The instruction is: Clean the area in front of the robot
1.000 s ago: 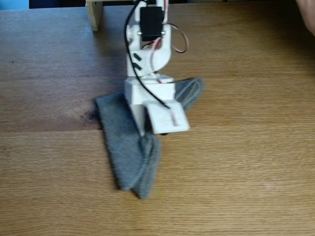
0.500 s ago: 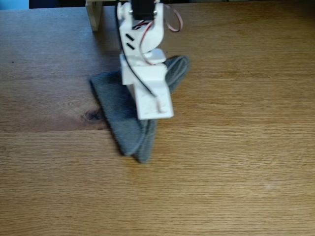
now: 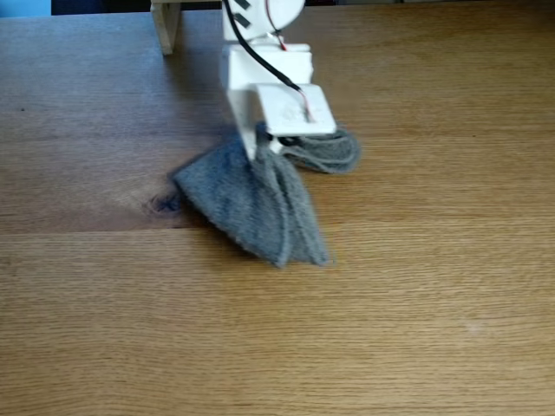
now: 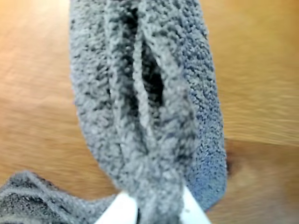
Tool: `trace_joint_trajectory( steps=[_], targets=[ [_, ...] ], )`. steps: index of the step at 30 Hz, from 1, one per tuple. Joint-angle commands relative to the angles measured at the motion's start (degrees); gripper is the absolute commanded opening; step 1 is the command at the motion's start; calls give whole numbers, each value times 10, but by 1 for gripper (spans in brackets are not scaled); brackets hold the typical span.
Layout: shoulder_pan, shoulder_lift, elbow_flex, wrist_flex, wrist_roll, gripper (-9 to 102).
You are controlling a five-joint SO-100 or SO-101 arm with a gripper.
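The robot (image 3: 260, 52) is a white arm with black wires, reaching in from the far edge of the oak tabletop (image 3: 416, 295) in the fixed view. Its gripper (image 3: 263, 143) is shut on a grey folded cloth (image 3: 260, 204), which spreads toward the camera and rests on the wood. In the wrist view the cloth (image 4: 140, 93) hangs bunched from between the white fingers (image 4: 119, 210), with the gripper (image 4: 156, 210) at the bottom edge. A dark knot (image 3: 163, 204) lies just left of the cloth. A small pale smudge (image 3: 473, 328) sits at the near right.
A pale wooden post (image 3: 166, 24) stands at the far edge, left of the arm. Bare wood (image 4: 261, 70) surrounds the cloth in the wrist view.
The gripper has drawn back toward the far edge, dragging the cloth with it. The cloth's near tip has swung to the right, and the knot is uncovered.
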Motion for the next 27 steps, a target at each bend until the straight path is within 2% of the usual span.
trace_joint_trajectory(
  steps=[1,14,19,23,27],
  targets=[
    [80,108,-11,15,-47,0],
    [312,214,-3,256,-127,0],
    [388,179,-2,294,-134,0],
    [403,130,-2,339,-131,0],
    [403,50,-2,345,-122,0]
  ],
)
